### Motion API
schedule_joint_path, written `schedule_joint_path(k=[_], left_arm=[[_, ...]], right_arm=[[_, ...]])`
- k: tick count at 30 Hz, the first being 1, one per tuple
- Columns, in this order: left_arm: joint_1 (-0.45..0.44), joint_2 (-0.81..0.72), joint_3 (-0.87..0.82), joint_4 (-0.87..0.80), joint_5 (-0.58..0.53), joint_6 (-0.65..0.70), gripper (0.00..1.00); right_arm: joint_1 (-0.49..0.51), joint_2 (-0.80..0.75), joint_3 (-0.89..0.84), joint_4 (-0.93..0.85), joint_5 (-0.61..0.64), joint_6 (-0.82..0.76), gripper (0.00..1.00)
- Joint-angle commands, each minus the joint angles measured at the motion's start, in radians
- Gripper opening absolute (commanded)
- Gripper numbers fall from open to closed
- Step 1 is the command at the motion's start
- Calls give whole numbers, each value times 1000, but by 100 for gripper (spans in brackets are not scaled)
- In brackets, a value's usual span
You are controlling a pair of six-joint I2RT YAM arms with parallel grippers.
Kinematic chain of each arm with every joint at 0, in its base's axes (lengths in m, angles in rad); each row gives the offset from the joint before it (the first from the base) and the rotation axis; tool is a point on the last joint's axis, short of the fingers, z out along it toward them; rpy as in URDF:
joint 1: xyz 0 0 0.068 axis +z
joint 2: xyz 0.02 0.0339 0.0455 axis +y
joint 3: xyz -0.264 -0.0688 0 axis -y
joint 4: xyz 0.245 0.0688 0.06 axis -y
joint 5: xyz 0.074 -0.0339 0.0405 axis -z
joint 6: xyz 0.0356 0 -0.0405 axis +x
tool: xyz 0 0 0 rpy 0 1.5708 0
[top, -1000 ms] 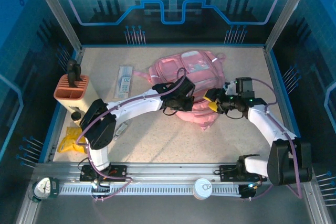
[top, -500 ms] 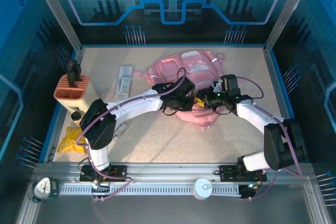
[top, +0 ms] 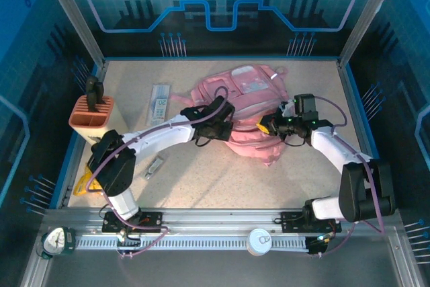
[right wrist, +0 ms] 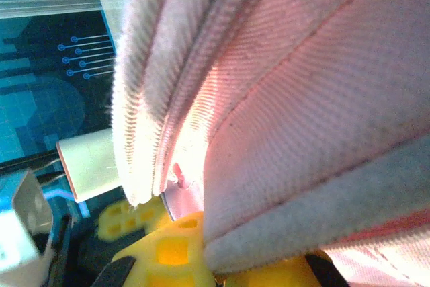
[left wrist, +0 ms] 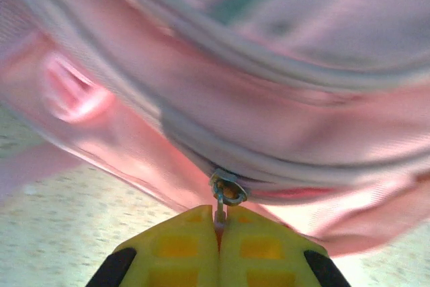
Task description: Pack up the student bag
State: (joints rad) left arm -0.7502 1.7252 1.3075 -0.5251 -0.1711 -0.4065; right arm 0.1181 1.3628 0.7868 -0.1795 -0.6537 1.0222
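We see the student bag (top: pixel 248 99) lying mid-table, towards the back. Our left gripper (left wrist: pixel 219 223) pinches its zipper pull (left wrist: pixel 225 191), and the right gripper (right wrist: pixel 208 247) is clamped on the bag's fabric edge. A pen holder (top: pixel 92 113) and a flat packet (top: pixel 158 104) sit apart to the left.

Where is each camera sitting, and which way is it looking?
Top camera: above and behind the robot, looking down at the table and the pink backpack; the left arm and right arm both show.
Left wrist camera: on the left arm, looking along the left fingers, which pinch a zipper pull on the backpack.
Right wrist camera: on the right arm, looking past the right fingers, shut on the backpack's fabric edge.
Shared: all three see the backpack.
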Motion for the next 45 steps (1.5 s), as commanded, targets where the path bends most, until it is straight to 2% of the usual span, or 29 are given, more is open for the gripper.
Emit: schedule_joint_path(k=[1, 7, 12, 16, 20, 21, 22, 25, 28, 32, 38, 41, 45], left_arm=[[77, -34, -28, -11, -91, 91, 0], [189, 53, 33, 67, -72, 119, 0], [265, 150, 163, 79, -34, 98, 0], [284, 233, 298, 44, -14, 93, 0], [283, 226, 295, 39, 44, 82, 0], [283, 212, 273, 41, 66, 78, 0], [284, 191, 247, 41, 89, 76, 9], [282, 104, 154, 15, 114, 51, 28], [285, -7, 36, -12, 117, 0, 40], [285, -158, -115, -31, 126, -64, 49], [290, -303, -258, -84, 65, -129, 59], [341, -322, -301, -80, 60, -149, 62], [422, -262, -263, -76, 20, -142, 66]], right_arm=[[-47, -41, 1, -69, 9, -66, 0], [-52, -91, -21, -125, 26, -107, 0], [-16, -100, -50, -66, 11, -59, 0], [33, -106, -53, 10, 36, 2, 0], [73, -83, -12, 23, 48, -16, 0], [75, -83, -1, 8, 52, -34, 11], [76, -87, 11, -17, 64, -57, 17], [84, -113, 38, -106, 114, -144, 31], [111, -139, 56, -187, 164, -236, 42], [170, -171, 47, -219, 191, -304, 54], [328, -186, 34, -208, 248, -342, 73], [413, -165, 24, -163, 274, -331, 77], [511, -113, 34, -96, 313, -308, 80]])
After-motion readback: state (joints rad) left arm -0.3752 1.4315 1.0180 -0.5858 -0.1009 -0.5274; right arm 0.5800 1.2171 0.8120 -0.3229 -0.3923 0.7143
